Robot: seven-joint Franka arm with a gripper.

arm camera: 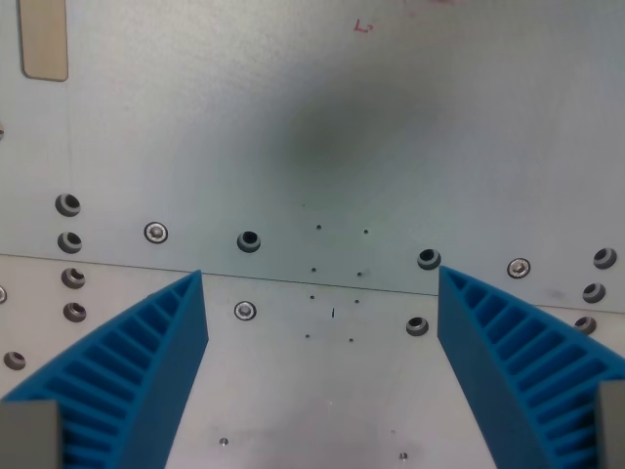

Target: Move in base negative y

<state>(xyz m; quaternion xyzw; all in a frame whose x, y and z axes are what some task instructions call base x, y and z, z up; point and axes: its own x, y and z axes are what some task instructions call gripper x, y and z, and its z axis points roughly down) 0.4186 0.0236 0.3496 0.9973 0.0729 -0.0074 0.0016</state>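
My gripper (320,279) is open and empty, looking straight down. Its two blue ribbed fingers (146,352) rise from the bottom corners of the wrist view, one at the left and one at the right (518,352), wide apart. Between and beyond them lies a grey metal plate (322,127). Nothing sits between the fingers. The gripper's soft shadow falls on the plate above the middle.
The plate has a seam (293,280) running across it, bolt holes (250,240) and screw heads (155,232) along it, and several tiny holes in the middle. A beige slot (45,39) sits at the top left. A small red mark (363,27) is near the top.
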